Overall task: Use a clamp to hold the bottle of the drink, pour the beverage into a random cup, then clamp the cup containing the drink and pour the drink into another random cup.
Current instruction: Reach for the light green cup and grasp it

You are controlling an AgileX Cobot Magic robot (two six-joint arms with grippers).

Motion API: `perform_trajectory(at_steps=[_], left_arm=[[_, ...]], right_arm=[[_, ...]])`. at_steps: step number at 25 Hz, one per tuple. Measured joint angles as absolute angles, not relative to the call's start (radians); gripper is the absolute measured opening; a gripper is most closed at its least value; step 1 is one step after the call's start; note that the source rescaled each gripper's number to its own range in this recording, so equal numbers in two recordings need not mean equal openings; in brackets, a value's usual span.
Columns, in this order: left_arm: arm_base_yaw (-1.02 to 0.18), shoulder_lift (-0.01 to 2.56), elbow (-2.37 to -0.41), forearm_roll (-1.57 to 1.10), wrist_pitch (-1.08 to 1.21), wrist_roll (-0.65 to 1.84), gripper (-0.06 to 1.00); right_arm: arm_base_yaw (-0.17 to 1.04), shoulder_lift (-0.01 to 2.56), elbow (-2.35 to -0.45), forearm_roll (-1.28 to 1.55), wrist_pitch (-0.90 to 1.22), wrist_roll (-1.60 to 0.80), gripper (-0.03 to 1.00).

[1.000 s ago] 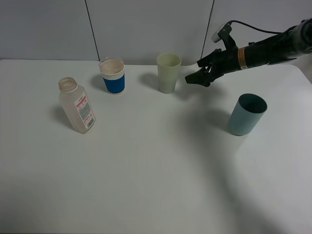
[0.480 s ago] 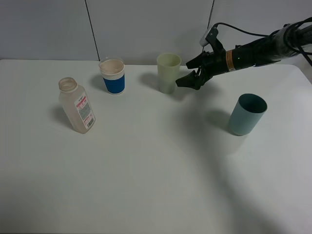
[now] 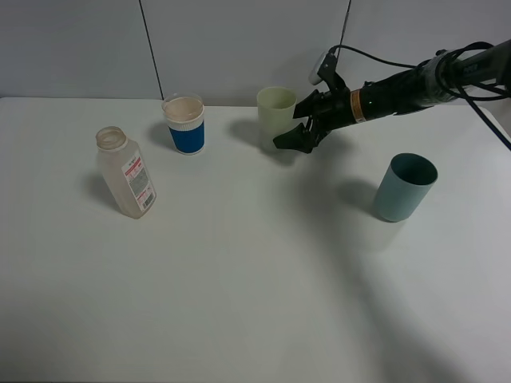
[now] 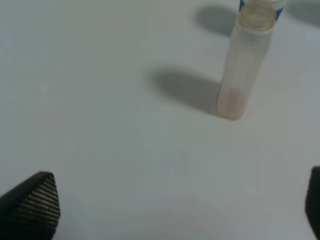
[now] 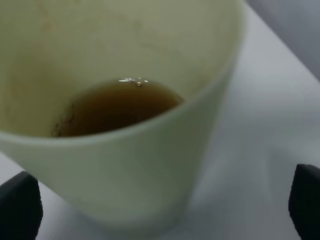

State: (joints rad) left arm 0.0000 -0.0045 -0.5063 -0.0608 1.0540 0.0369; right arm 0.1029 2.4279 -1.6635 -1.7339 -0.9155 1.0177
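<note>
The pale yellow-green cup (image 3: pixel 276 112) stands upright near the back edge of the white table (image 3: pixel 239 279), roughly at its middle, and the right wrist view looks down into it at a shallow pool of dark brown beverage (image 5: pixel 117 106) lying at the bottom. The right gripper (image 3: pixel 297 132) sits just beside this cup on its right side, low by the cup's wall; its jaws stand wide apart, one black fingertip (image 5: pixel 20 205) showing on each side of the cup in the wrist view, so the cup lies between them without being squeezed. To the cup's left, near it, stands the short blue-and-white cup (image 3: pixel 184 124), upright. Farther left and toward the front is the clear bottle (image 3: pixel 126 171) with its white-and-red label, uncapped and upright, apart from both cups. The teal cup (image 3: pixel 405 187) stands well to the right, alone. The left gripper (image 4: pixel 170 210) hangs above bare table with its jaws spread wide, holding nothing, looking toward the bottle from a distance.
</note>
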Motion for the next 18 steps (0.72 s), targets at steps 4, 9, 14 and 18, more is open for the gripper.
perform_trajectory(at_steps=[4,9,14,18], left_arm=[[0.000,-0.005,-0.506,-0.061,1.054,0.037,1.00],[0.000,-0.005,-0.506,-0.061,1.054,0.037,1.00],[0.000,-0.005,-0.506,-0.061,1.054,0.037,1.00],[0.000,-0.005,-0.506,-0.061,1.054,0.037,1.00]], right_arm=[[0.116,2.449,-1.682,-1.735,-0.919,1.018,0.97],[0.123,2.452,-1.690,-1.735,-0.920,1.012,0.97],[0.141,2.457,-1.695,-1.734,-0.921,0.998,0.97],[0.150,2.473,-1.712,-1.737,-0.922,0.988,0.97]])
